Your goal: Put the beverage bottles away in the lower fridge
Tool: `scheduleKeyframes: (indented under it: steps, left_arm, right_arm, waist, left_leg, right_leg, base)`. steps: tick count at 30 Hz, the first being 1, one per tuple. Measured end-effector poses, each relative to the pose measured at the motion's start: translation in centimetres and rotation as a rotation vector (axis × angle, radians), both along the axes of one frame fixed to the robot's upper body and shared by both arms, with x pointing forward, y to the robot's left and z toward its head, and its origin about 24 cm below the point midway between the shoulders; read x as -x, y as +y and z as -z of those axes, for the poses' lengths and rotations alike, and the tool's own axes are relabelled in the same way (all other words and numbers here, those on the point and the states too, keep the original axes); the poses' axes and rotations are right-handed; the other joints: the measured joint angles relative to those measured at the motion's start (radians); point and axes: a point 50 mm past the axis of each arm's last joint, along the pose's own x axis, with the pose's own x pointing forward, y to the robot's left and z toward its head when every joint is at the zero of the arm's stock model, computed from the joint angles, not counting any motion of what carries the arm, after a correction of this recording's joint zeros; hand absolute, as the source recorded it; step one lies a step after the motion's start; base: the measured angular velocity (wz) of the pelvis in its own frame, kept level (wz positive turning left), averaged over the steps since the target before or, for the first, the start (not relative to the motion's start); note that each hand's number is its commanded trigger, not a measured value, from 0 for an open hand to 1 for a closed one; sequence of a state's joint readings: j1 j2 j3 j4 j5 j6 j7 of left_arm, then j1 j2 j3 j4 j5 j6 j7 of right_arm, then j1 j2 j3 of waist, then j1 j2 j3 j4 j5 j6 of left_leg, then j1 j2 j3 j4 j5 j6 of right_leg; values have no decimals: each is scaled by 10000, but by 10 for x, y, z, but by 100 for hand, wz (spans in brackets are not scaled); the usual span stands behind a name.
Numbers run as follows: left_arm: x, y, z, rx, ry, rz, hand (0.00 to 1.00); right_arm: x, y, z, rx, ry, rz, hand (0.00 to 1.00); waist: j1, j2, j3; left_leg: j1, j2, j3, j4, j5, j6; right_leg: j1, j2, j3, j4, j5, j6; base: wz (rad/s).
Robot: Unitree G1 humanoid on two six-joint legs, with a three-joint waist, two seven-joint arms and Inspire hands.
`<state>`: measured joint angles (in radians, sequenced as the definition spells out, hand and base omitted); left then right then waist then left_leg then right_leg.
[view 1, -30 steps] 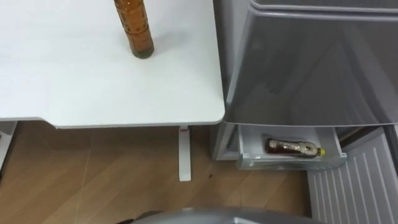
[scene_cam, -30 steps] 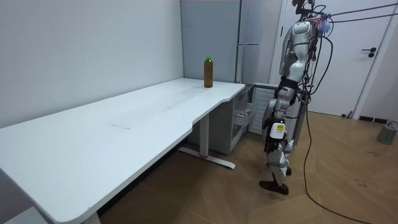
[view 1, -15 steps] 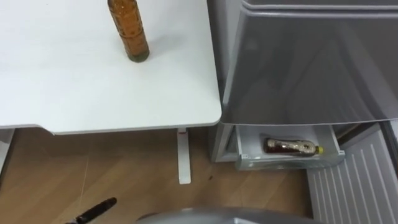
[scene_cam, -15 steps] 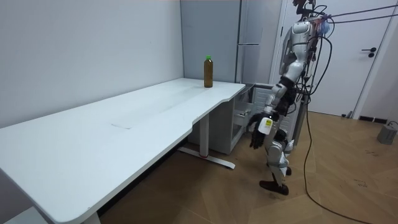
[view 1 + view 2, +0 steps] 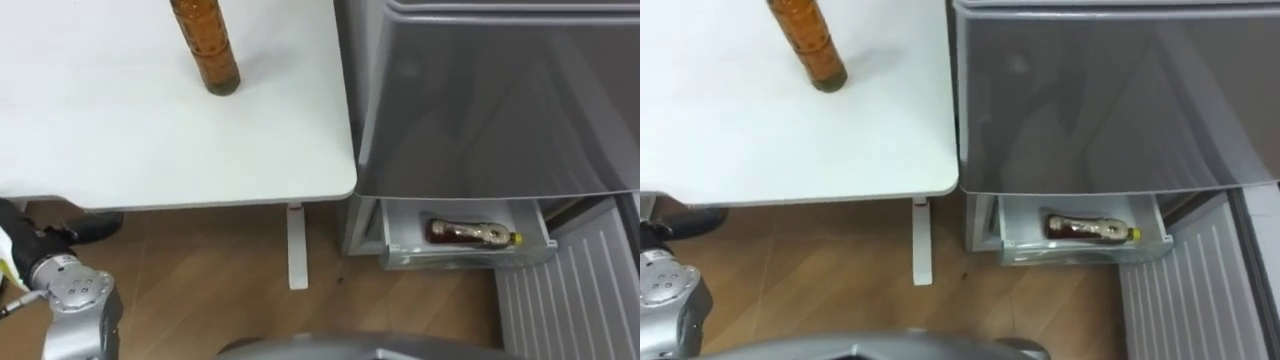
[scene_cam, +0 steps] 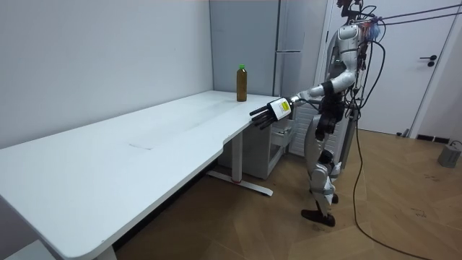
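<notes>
Two bottles (image 5: 206, 52) (image 5: 470, 235), one table (image 5: 150, 150), one fridge (image 5: 500, 100), one robot hand (image 5: 72, 231)

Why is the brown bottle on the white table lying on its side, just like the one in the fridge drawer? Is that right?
Not quite. The brown bottle on the white table stands upright, as the left eye view shows. The other bottle does lie on its side in the open fridge drawer.
</notes>
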<state>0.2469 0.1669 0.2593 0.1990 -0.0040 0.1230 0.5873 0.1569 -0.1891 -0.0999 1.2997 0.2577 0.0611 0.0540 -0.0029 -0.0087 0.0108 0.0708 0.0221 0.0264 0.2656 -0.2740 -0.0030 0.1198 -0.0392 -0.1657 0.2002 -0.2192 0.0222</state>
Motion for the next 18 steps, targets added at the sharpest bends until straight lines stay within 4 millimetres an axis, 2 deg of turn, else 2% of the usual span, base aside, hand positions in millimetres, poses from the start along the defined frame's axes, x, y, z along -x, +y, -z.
scheduleKeyframes:
  steps: [2,6,10,11,12,18]
  left_arm:
    - [-3,-1,-3,-320,26,256,0]
    - [-7,-1,-9,-688,169,687,0]
    - [-12,-1,-13,-1010,217,1182,0]
    - [-14,-3,-15,-1033,122,1273,0]
    - [-14,-4,-16,-1041,74,1310,0]
    - [-19,-8,-20,-1211,-47,1722,0]
  right_arm:
    - [-6,-1,0,62,-187,-251,0]
    - [-8,0,0,-76,-316,-516,0]
    - [-11,0,0,-75,-407,-534,0]
    - [-15,1,0,-70,-525,-508,0]
    - [-16,1,0,-67,-532,-557,0]
    - [-20,4,1,-82,-636,-873,0]
  waist:
    - [-188,1,0]
    - [-199,3,13]
    - [-240,-12,69]
    - [-249,-15,134]
    - [-249,-13,154]
    - [-255,21,183]
  left_leg:
    - [-242,-9,-133,133,2,0]
    - [-423,6,-181,282,0,-2]
    - [-622,0,-316,399,0,-1]
    - [-695,-1,-341,416,1,0]
    - [-748,-1,-357,416,1,1]
    - [-996,-25,-447,428,64,24]
  right_leg:
    - [-32,25,-1,-164,106,-14]
    - [-64,59,13,-318,181,-31]
    - [-161,65,-3,-333,236,-21]
    - [-195,75,-15,-364,276,-22]
    - [-211,83,-22,-399,307,-19]
    - [-326,100,-56,-512,429,-23]
  base:
    - [22]
    - [7]
    - [5]
    - [7]
    - [8]
    - [6]
